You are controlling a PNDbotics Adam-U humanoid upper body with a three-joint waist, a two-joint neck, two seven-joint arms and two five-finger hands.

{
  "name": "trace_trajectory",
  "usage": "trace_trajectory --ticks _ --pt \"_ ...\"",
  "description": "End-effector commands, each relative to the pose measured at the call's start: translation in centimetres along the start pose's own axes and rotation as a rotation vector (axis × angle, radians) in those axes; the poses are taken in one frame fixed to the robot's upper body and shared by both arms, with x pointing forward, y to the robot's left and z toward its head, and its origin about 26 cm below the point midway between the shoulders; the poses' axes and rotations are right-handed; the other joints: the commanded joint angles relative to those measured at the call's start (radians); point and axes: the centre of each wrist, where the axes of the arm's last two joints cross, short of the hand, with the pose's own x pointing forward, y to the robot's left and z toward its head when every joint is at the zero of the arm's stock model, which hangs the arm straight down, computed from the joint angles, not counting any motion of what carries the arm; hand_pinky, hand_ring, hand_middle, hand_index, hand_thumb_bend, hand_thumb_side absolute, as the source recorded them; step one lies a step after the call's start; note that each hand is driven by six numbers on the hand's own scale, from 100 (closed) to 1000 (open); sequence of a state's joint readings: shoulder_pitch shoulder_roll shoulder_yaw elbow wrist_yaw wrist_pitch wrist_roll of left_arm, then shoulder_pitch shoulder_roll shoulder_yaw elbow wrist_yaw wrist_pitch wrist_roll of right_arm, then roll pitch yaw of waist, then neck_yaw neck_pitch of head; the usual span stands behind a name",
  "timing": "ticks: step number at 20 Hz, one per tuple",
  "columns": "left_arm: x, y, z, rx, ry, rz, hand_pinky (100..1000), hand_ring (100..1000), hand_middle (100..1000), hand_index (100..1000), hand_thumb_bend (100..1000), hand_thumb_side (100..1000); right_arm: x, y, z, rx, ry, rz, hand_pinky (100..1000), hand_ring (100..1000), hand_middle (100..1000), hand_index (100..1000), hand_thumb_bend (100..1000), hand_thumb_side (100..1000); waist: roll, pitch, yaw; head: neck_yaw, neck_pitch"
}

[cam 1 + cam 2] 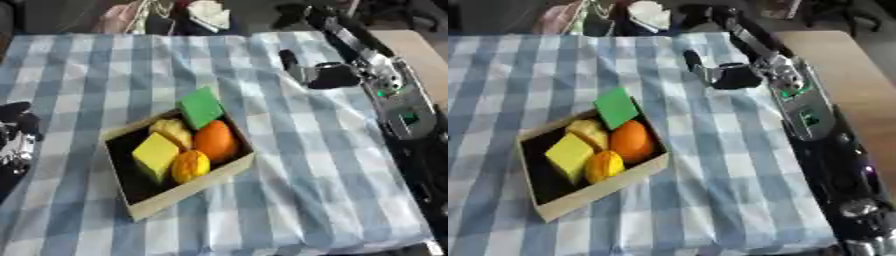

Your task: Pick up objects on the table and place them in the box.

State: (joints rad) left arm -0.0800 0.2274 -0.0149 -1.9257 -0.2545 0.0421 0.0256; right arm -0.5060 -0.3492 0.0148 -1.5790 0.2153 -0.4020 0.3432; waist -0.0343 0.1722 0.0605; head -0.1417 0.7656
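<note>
Looking at it, we've got our right hand [325, 75] hovering empty with relaxed fingers beyond the box [229, 169], since the green block [202, 106], orange [215, 141] and yellow pieces [156, 155] sit inside.

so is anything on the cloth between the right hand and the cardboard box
Nothing visible does. The right hand hangs over the blue checked tablecloth beyond the cardboard box, and only bare cloth lies between them. The box already holds a green block, a yellow block and orange fruits.

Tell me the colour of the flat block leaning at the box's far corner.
Green block, resting on the box rim; clearest in the left eye view.
</note>
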Motion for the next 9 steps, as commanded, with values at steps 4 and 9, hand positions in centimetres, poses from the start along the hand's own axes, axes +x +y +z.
trace_trajectory --ticks 4,9 --pt "0.4 0.0 -0.3 0.006 -0.025 0.009 734 539 600 785 236 670 0.3 0.2 1.6 -0.121 0.037 -0.112 918 747 634 887 100 414 -0.006 -0.011 -0.006 0.023 0.004" --pt "0.4 -0.2 -0.4 0.007 -0.022 0.013 732 535 596 782 233 675 0.4 1.1 2.6 -0.181 0.067 -0.177 916 734 609 872 100 433 -0.004 -0.01 -0.008 0.053 0.004"
